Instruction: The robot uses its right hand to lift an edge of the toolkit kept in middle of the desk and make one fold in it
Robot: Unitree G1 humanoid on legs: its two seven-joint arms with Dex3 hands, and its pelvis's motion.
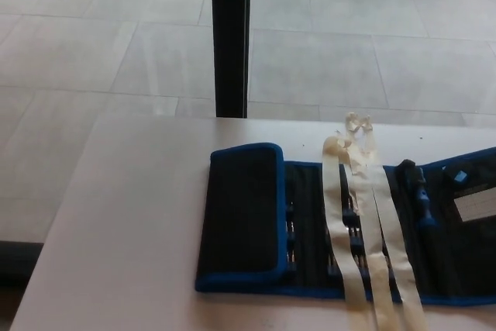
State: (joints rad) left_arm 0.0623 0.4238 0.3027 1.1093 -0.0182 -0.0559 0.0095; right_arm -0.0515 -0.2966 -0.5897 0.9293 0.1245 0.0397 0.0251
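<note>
With neither hand in view, so their state is unknowable, we judge the toolkit at lower right already carries 1 fold, leaving the open right part to be folded.

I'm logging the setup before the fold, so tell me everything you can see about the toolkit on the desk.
The toolkit is a black fabric roll-up pouch edged in blue piping, lying flat on the pale desk and running off the picture's right edge. Its left end is already folded over as a flap. The open inside shows rows of slim tools in slots, a blue-handled tool and a white label. Cream ribbon ties lie across it. No robot hand touches it.
</note>
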